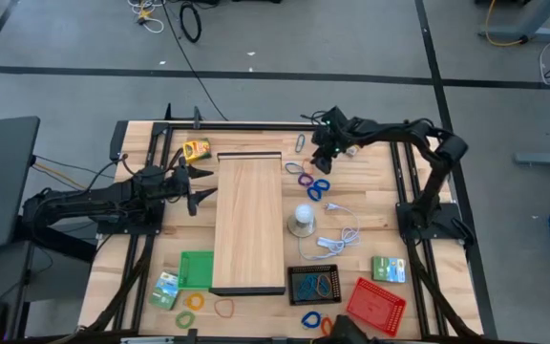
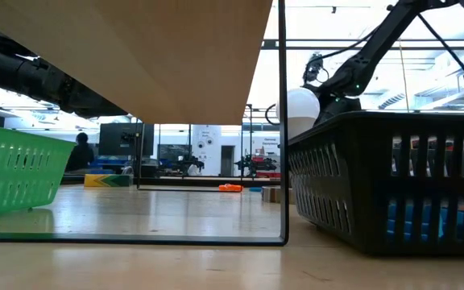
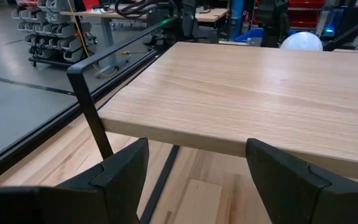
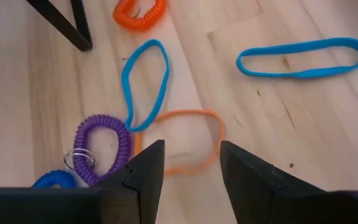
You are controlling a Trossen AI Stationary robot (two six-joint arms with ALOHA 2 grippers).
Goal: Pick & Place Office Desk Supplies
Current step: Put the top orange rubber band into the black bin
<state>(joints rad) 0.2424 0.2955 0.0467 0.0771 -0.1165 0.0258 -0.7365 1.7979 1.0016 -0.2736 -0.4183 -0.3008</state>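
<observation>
The right claw [image 4: 190,163] is held partly open and empty over an orange band [image 4: 188,142] lying flat on the bench [image 1: 370,186], upper right of centre in the high view. A blue band [image 4: 144,82] and a purple coil [image 4: 104,147] lie just beside it. The left claw [image 3: 194,167] is spread wide, empty, at the wooden board's [image 1: 249,220] left edge.
</observation>
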